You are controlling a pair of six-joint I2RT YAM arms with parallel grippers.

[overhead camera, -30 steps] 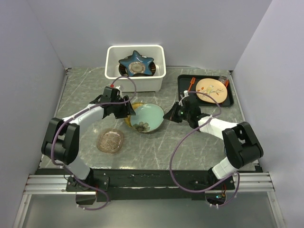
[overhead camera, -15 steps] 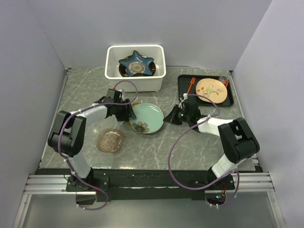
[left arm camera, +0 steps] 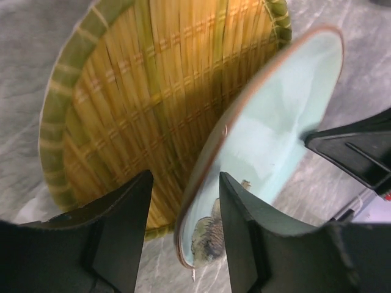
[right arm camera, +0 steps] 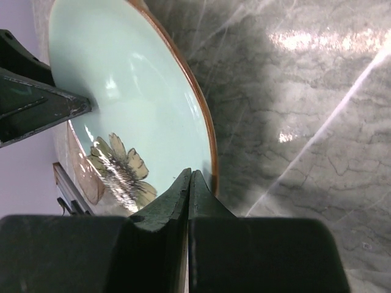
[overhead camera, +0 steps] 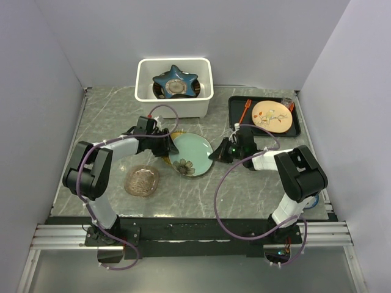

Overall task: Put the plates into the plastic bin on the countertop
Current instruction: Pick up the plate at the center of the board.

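The flowered plate (overhead camera: 190, 154) now tilts less steeply. Left gripper (overhead camera: 165, 146) straddles its rim, fingers apart; right gripper (overhead camera: 214, 155), closed, presses the opposite edge

Overhead camera facing down, wrist cameras close, both sharing flowered plate (left arm camera: 269, 140)

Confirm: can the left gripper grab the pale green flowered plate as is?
Likely yes. The pale green flowered plate is tilted, and its rim lies between the open fingers of the left gripper with nothing blocking; the right gripper, shut, touches the far edge.
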